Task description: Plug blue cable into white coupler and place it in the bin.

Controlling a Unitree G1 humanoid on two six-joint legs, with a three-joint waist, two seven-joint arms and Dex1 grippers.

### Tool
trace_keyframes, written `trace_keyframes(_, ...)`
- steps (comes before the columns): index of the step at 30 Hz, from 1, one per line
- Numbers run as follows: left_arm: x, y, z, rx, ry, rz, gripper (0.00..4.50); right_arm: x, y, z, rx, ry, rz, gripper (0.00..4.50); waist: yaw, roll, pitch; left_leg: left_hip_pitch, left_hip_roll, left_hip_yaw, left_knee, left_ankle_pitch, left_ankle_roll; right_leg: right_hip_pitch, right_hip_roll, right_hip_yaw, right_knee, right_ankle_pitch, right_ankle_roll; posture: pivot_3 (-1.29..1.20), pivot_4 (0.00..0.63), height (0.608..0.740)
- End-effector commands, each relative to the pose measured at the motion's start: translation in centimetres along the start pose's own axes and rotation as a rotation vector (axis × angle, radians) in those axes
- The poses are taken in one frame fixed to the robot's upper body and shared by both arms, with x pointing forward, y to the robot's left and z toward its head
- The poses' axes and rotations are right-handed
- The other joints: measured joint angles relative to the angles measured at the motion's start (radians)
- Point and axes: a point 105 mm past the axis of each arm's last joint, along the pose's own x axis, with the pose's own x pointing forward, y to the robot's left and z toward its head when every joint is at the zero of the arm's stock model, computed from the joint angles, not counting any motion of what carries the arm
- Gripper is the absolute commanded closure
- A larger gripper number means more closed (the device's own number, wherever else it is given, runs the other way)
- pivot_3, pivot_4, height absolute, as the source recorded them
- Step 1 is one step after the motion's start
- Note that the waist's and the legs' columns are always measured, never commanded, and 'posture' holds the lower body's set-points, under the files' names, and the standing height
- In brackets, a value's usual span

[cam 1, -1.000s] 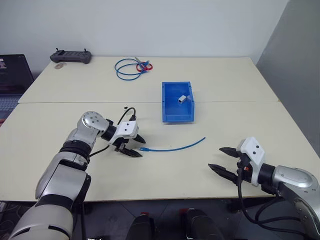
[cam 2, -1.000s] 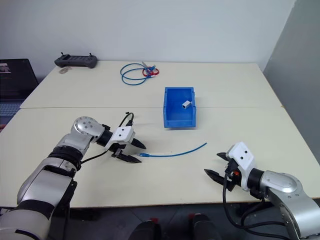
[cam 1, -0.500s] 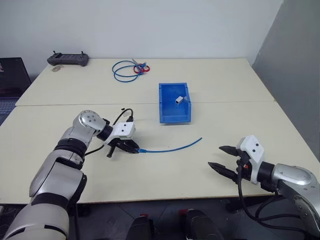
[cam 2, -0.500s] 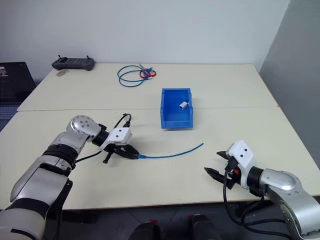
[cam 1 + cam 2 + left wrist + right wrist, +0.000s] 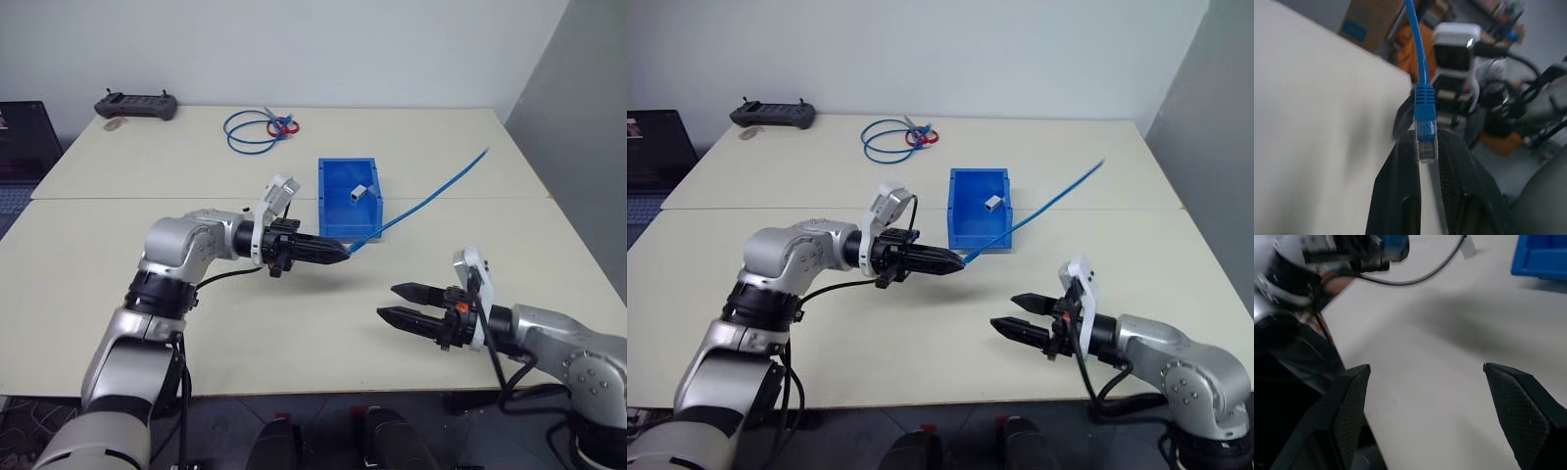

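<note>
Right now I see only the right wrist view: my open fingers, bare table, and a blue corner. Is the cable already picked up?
Observer: Yes. The left gripper is shut on the plug end of the cable; the rest slants up over the table.
Operator: Where is the coupler, please?
Observer: On the table left of the bin, behind the left gripper; the coupler stands alone there.
Operator: And my right gripper, is it near the cable?
Observer: No, the right gripper hangs open and empty over the table, nearer the robot than the cable.
</note>
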Motion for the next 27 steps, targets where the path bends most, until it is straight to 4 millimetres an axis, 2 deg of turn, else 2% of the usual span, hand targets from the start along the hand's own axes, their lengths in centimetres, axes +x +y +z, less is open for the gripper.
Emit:
trace_keyframes(1, 0.8, -1.7, -0.5, -0.046, -0.039, -0.028, 4.28, 0.5, 1.1, 2.5, 0.071, -0.086, 0.092, 0.59, 0.000, 0.000, 0.001, 0.000, 0.001, 0.000, 0.000, 0.000, 0.000, 0.000, 0.001, 0.000, 0.000, 0.000, 0.000, 0.00, 0.150, 0.740)
trace_keyframes(6, 1.5, -2.3, -1.0, -0.086, -0.066, -0.044, 4.28, 0.7, 2.5, 3.2, 0.138, -0.086, 0.183, 0.59, 0.017, 0.000, 0.001, 0.001, 0.000, -0.002, 0.000, 0.001, 0.000, 0.001, 0.001, -0.002, 0.001, 0.000, 0.000, 0.00, 0.150, 0.740)
trace_keyframes(11, 1.7, -2.5, -1.2, -0.097, -0.077, -0.045, 4.28, 1.3, 2.5, 2.6, 0.153, -0.050, 0.158, 0.59, 0.021, 0.000, 0.001, 0.000, -0.001, 0.001, 0.001, 0.001, 0.000, 0.001, 0.001, 0.001, -0.001, 0.001, 0.002, 0.00, 0.150, 0.740)
trace_keyframes(15, 1.6, -2.8, -1.5, -0.103, -0.068, -0.050, 4.28, 1.6, 2.3, 2.9, 0.183, -0.069, 0.149, 0.59, 0.021, 0.000, 0.001, 0.000, 0.000, 0.001, 0.000, 0.000, 0.000, 0.001, 0.001, 0.001, -0.001, 0.001, 0.002, 0.00, 0.150, 0.740)
trace_keyframes(19, 1.6, -2.7, -1.4, -0.102, -0.075, -0.044, 4.28, 1.4, 2.0, 3.3, 0.206, -0.092, 0.142, 1.24, 0.021, 0.000, 0.001, 0.000, 0.000, 0.001, 0.001, 0.001, 0.000, 0.001, 0.001, 0.001, -0.001, 0.001, 0.002, 0.00, 0.150, 0.740)
trace_keyframes(24, 1.5, -2.6, -1.1, -0.094, -0.090, -0.036, 4.28, 1.1, 2.1, 3.3, 0.226, -0.082, 0.147, 2.49, 0.021, 0.000, 0.001, 0.000, -0.001, 0.001, 0.001, 0.000, 0.000, 0.001, 0.001, 0.001, -0.001, 0.001, 0.002, 0.00, 0.150, 0.740)
trace_keyframes(27, 1.5, -2.3, -0.8, -0.076, -0.101, -0.018, 4.28, 1.1, 2.0, 3.1, 0.227, -0.065, 0.143, 3.06, 0.021, 0.000, 0.001, 0.000, 0.000, 0.001, 0.000, 0.000, 0.000, 0.001, 0.001, 0.001, -0.001, 0.001, 0.002, 0.00, 0.150, 0.740)
